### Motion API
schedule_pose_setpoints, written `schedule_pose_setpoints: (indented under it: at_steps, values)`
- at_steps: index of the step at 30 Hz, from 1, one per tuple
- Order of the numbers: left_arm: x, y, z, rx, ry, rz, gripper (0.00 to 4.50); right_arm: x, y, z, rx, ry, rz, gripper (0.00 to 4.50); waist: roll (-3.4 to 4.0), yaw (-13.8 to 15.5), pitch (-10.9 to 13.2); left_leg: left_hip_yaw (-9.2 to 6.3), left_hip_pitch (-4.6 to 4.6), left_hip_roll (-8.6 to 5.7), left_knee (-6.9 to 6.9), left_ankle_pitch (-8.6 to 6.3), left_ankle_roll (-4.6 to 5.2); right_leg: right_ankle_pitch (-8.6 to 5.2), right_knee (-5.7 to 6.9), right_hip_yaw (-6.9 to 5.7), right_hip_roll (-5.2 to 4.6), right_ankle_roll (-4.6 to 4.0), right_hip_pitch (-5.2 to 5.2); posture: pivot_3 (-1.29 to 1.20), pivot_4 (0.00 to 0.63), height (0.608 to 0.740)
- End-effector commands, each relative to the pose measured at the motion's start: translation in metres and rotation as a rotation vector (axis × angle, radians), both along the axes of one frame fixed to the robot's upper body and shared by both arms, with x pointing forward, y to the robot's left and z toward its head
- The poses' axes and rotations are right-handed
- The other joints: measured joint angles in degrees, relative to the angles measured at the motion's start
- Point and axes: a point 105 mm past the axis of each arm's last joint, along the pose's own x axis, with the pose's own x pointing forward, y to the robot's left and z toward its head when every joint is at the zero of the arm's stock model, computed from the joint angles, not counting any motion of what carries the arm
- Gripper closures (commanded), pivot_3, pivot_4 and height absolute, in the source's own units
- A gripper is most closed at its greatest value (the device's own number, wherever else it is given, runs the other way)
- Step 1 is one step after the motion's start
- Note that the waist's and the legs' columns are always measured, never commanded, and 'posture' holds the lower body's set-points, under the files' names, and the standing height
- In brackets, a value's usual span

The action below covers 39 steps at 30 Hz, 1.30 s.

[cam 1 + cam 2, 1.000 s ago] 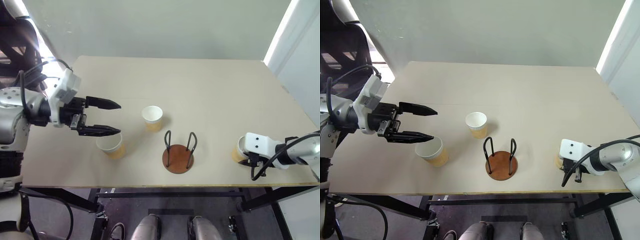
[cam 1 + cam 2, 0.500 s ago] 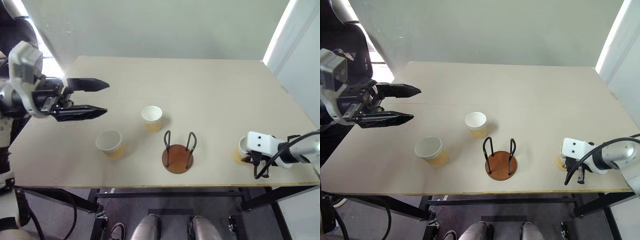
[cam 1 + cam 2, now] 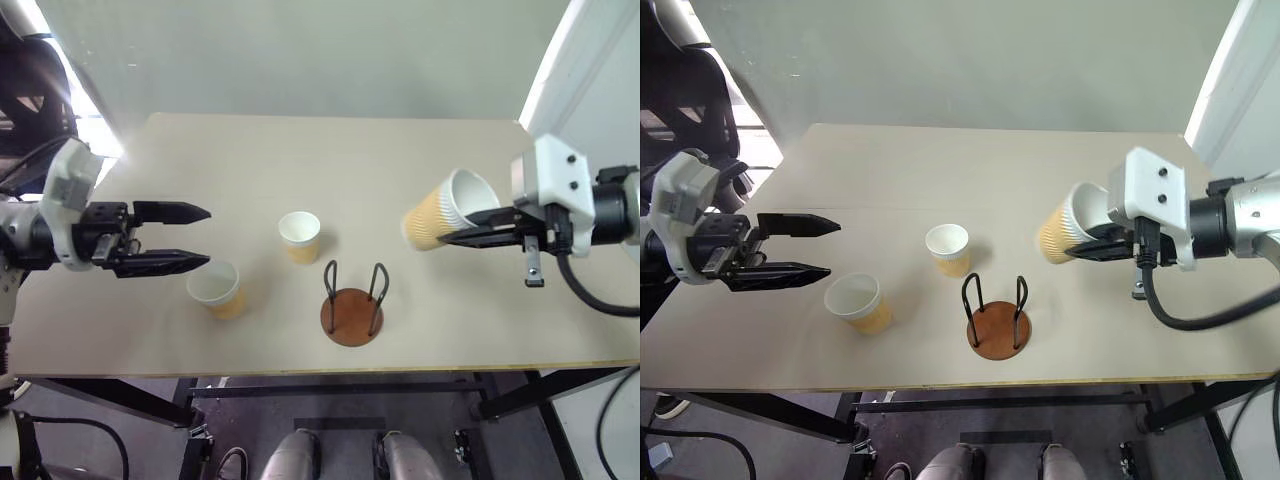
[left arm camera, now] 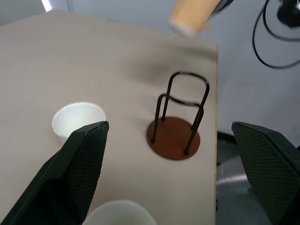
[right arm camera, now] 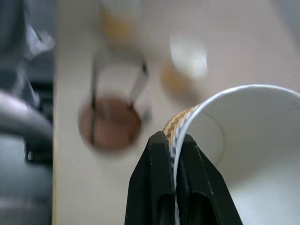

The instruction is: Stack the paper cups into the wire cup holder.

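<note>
Three paper cups (image 3: 300, 236); one pinched by right gripper (image 3: 470, 222); left gripper (image 3: 190, 238) spread empty; one wire cup holder (image 3: 351, 304).

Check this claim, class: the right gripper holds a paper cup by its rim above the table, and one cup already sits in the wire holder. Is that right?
Not quite. The wire holder is empty, as the left eye view shows. The right gripper does pinch a paper cup by its rim above the table; the other two cups stand on the table.
</note>
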Motion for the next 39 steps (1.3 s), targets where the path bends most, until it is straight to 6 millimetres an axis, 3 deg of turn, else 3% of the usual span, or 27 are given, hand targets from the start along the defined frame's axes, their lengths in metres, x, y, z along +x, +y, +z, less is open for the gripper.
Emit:
schedule_pose_setpoints:
  at_steps: [1,8,22,39]
  values:
    - [-0.002,-0.001,0.006,0.020,-0.038,-0.013,0.00,-0.009,0.029,0.001,0.063,0.052,0.085,4.45,-0.02,0.06,0.01,-0.06,-0.06,0.01,0.00,0.03,0.05,-0.02,-0.01,-0.01,0.03,-0.03,-0.03,0.00,0.150,0.740]
    - [-0.001,-0.003,0.002,0.023,-0.034,-0.016,0.00,0.002,0.049,-0.020,0.035,0.106,0.097,4.45,0.00,0.23,0.02,-0.10,-0.13,0.11,-0.02,0.11,0.20,-0.09,0.05,-0.08,0.05,-0.21,-0.20,0.00,0.150,0.740]
    - [-0.005,-0.005,0.001,0.027,-0.033,-0.006,0.00,0.006,0.053,-0.052,-0.070,0.151,0.127,4.45,-0.01,0.16,0.02,-0.07,-0.07,0.22,-0.02,-0.10,-0.03,-0.08,0.13,-0.14,0.08,-0.42,-0.24,0.00,0.150,0.740]
    - [-0.007,-0.006,0.003,0.031,-0.041,-0.003,0.00,0.013,0.062,-0.070,-0.107,0.128,0.134,4.45,-0.01,0.13,0.02,-0.06,-0.06,0.25,-0.01,-0.11,-0.19,0.01,0.16,-0.15,0.12,-0.57,-0.25,0.00,0.150,0.740]
